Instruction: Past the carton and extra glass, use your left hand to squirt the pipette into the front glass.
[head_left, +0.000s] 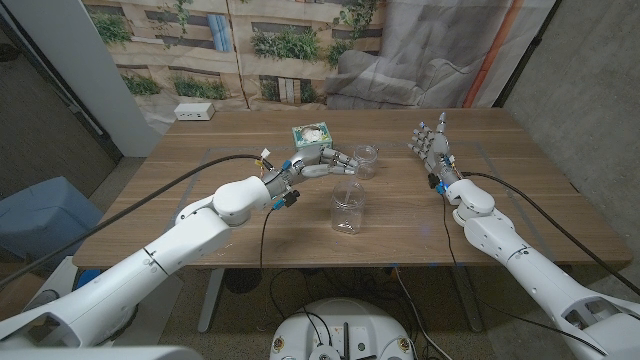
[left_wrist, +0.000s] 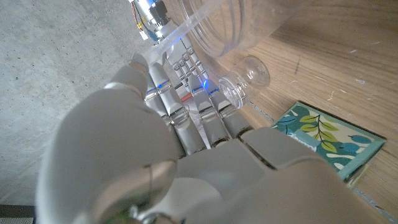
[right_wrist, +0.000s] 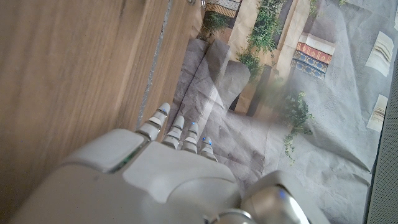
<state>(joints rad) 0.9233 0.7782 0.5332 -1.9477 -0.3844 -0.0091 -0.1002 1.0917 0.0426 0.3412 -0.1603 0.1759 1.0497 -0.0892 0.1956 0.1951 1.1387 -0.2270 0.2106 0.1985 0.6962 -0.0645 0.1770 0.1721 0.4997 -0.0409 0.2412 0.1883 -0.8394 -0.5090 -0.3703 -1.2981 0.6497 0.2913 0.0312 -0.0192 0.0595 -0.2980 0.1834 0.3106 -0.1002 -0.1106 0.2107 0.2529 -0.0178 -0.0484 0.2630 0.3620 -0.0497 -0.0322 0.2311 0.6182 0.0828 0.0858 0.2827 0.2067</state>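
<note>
Hiding the pipette's (left_wrist: 245, 79) stem, the left hand (head_left: 328, 160) pinches it in its fingers (left_wrist: 208, 115); right hand (head_left: 432, 143) spread.

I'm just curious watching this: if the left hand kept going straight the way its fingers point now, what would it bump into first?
Most likely the far glass: the left hand reaches across the table with its fingertips right beside it, past the carton. The left wrist view shows clear glass just ahead of the fingers, though actual contact is hard to judge.

Two glasses: one (head_left: 366, 160) at the left hand's (head_left: 335, 161) fingertips, one (head_left: 347, 206) just nearer than it. One carton (head_left: 311, 136) behind the hand. One pipette (left_wrist: 244, 78).
</note>
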